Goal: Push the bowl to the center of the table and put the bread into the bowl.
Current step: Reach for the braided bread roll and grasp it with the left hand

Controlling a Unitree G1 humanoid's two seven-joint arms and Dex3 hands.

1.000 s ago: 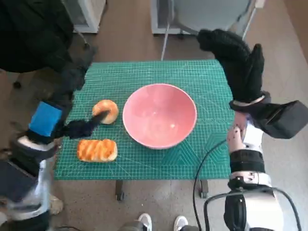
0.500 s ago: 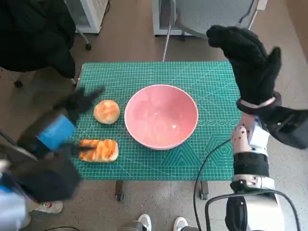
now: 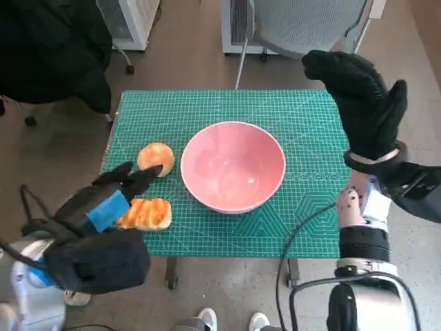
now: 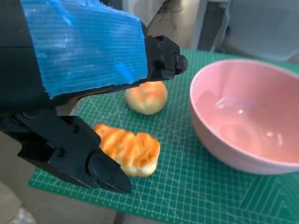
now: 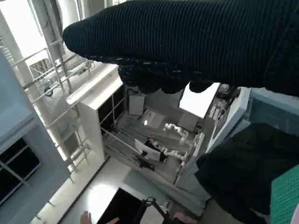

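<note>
Head view shows us our left robot hand (image 3: pixel 110 200) spread and holding nothing, above the ridged bread (image 3: pixel 143 214); the round bun (image 3: pixel 156 158) sits beyond its fingertips. Our right robot hand (image 3: pixel 362 103) hangs open, raised beside the pink bowl (image 3: pixel 233 165), which has nothing in it.

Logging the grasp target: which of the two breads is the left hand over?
The flat, striped bread nearest the table's front edge; the left hand is over it. The round bun lies beyond, uncovered.
</note>
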